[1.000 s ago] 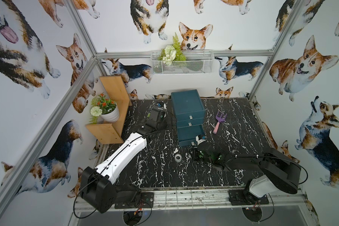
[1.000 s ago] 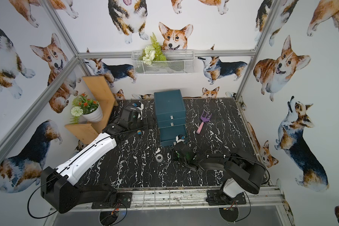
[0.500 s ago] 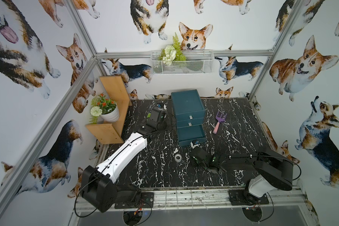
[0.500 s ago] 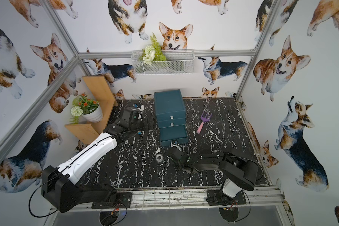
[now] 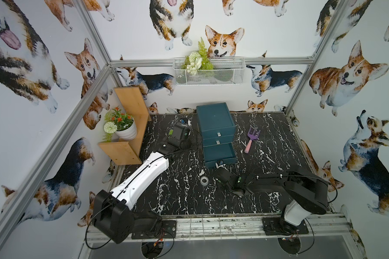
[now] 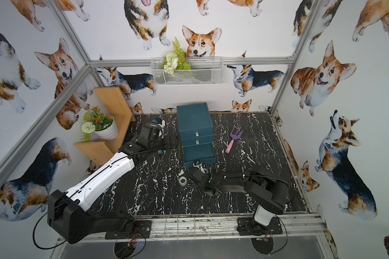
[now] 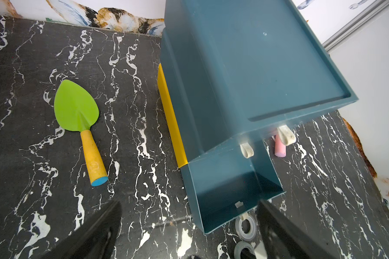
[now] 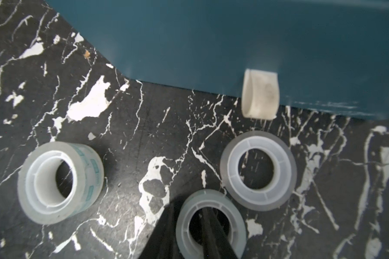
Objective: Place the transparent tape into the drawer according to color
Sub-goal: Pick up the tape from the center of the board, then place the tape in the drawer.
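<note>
Nearest the robot's edge of the table (image 5: pixel 177 201), three clear tape rolls lie flat on the black marble just in front of the chest (image 5: pixel 213 116). The printed roll (image 5: pixel 204 180) sits alone, out past the chest's front-left corner. The near roll (image 8: pixel 211 226) has the right gripper (image 8: pixel 186 209) on it, jaws narrow and straddling its wall, with one finger (image 8: pixel 160 231) outside and the other down in the core. I honestly can't tell if it's pinched or just loosely around it. The far roll (image 8: pixel 258 170) is just beside that one, right under the handle (image 8: pixel 259 94) of the bottom drawer (image 5: pixel 219 153), which is pulled out. The two drawers above it are closed. On the chest's left the left gripper (image 7: pixel 189 235) hangs with its jaws spread wide, holding nothing, above a green trowel (image 7: pixel 76 105) lying flat. On the chest's right lies a purple rake (image 5: pixel 252 139). Further left of the chest is a wooden shelf (image 5: pixel 130 105) with a flowerpot (image 5: pixel 127 133) on it. On the wall behind the chest hangs a wire basket (image 5: pixel 222 74).
</note>
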### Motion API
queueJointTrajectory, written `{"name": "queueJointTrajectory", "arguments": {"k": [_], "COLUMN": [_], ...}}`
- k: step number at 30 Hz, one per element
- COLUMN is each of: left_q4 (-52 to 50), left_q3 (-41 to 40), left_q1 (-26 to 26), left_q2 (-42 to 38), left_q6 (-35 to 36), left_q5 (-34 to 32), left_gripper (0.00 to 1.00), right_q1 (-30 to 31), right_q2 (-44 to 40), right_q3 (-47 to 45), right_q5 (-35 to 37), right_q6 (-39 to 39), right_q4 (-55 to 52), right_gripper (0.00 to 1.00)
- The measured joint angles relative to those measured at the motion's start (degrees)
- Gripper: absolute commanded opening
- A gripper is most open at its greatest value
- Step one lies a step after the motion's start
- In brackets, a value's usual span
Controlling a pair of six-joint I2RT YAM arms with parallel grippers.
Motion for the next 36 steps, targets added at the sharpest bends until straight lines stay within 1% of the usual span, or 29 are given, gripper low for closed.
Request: {"name": "queueJointTrajectory", "arguments": {"k": [5,8,13,17,20,22,26,33,34,36], "left_q4": [0.0,0.0,0.0,0.0,0.1,0.2,0.2,0.2,0.2,0.2], "left_q3": [0.0,0.0,0.0,-0.1,-0.3,-0.4,-0.5,-0.6,-0.6,-0.6], "left_q1": [0.0,0.0,0.0,0.0,0.0,0.0,-0.2,-1.4,-1.5,-1.8], "left_q2": [0.0,-0.1,-0.4,-0.4,-0.5,-0.5,-0.5,-0.6,-0.5,-0.5], "left_q6": [0.0,0.0,0.0,0.0,0.0,0.0,0.0,0.2,0.2,0.2], "left_q5": [0.0,-0.1,-0.2,-0.2,-0.2,0.0,0.2,0.0,-0.1,-0.2], "left_gripper": [0.99,0.99,0.99,0.99,0.99,0.99,0.99,0.99,0.99,0.99], "right_q1": [1.0,1.0,0.3,-4.2,-8.2,-10.7,-14.2,-14.8,-15.0,-15.5], "right_q2": [1.4,0.2,-8.3,-17.2,-20.6,-20.0,-15.4,-9.7,-9.2,-7.6], "right_q3": [1.5,0.3,-2.8,-4.2,-3.7,-2.2,-1.3,-0.6,-0.4,0.5], "right_q5": [1.8,0.8,-6.0,-10.9,-12.0,-13.1,-13.0,-11.0,-10.7,-10.0], "right_q6": [-0.5,-1.4,-1.3,-1.0,-0.3,-0.4,-1.2,-2.7,-2.8,-2.8], "right_q4": [0.1,2.0,2.3,6.7,10.4,12.3,17.0,22.6,23.2,24.0], "right_gripper": [0.00,0.00,0.00,0.00,0.00,0.00,0.00,0.00,0.01,0.06]}}
